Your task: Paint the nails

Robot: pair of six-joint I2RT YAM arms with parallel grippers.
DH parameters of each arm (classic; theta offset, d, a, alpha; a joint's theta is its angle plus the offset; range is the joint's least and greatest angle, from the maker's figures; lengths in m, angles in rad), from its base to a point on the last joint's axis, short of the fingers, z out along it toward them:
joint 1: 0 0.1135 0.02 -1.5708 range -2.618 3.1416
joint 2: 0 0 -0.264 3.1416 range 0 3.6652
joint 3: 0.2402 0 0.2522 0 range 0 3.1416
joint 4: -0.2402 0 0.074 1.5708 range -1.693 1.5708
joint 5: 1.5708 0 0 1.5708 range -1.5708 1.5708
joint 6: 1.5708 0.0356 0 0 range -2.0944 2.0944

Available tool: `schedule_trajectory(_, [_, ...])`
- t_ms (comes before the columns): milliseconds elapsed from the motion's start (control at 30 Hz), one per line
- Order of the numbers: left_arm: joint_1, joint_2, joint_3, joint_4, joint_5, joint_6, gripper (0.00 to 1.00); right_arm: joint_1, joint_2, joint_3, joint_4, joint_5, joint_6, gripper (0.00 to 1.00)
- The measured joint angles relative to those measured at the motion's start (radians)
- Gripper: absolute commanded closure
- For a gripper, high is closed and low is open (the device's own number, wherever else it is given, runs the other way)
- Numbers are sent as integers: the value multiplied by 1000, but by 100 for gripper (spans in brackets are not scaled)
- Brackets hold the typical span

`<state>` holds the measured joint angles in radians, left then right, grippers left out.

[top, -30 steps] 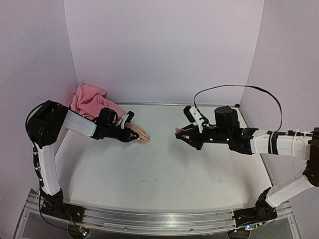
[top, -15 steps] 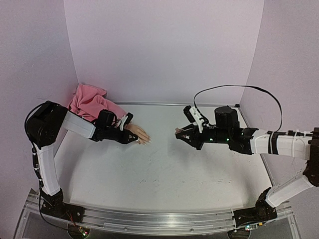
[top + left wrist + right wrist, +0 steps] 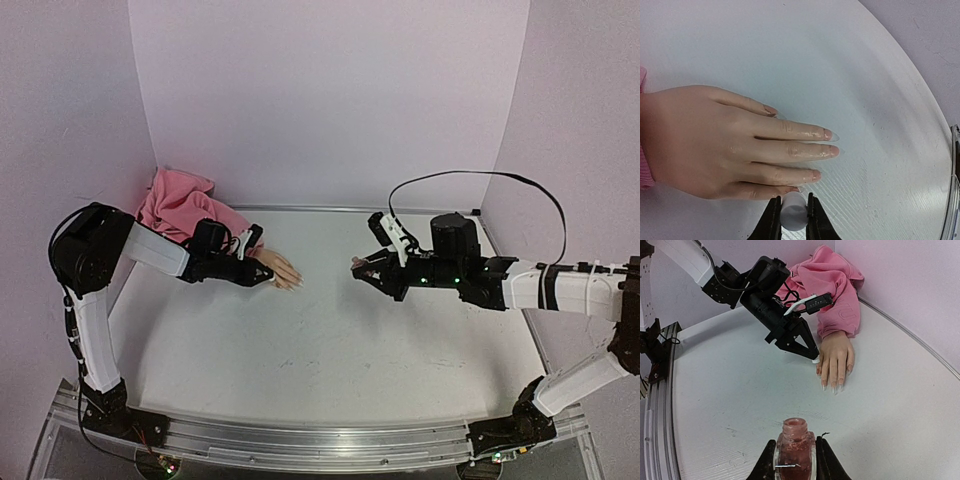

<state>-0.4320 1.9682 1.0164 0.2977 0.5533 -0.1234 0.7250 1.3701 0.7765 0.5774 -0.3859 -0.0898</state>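
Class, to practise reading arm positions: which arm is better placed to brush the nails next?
Left, likely: the left gripper grips a white cap beside the nails; the right gripper holds the open bottle farther off.

ok so the left arm (image 3: 150, 250) has its elbow hiked up, forearm angling right and down. The left gripper (image 3: 792, 206) sits low, jaws pinched on a white cap (image 3: 793, 214). The right arm (image 3: 560, 288) stretches leftward, roughly level, with the right gripper (image 3: 795, 447) clamped on a bottle (image 3: 794, 437). Grippers face each other, well apart.
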Motion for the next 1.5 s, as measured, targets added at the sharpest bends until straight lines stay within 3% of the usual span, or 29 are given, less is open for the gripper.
schedule_trajectory(1500, [2, 16, 11, -1, 19, -8, 100, 0, 2, 0, 0, -4, 0, 100])
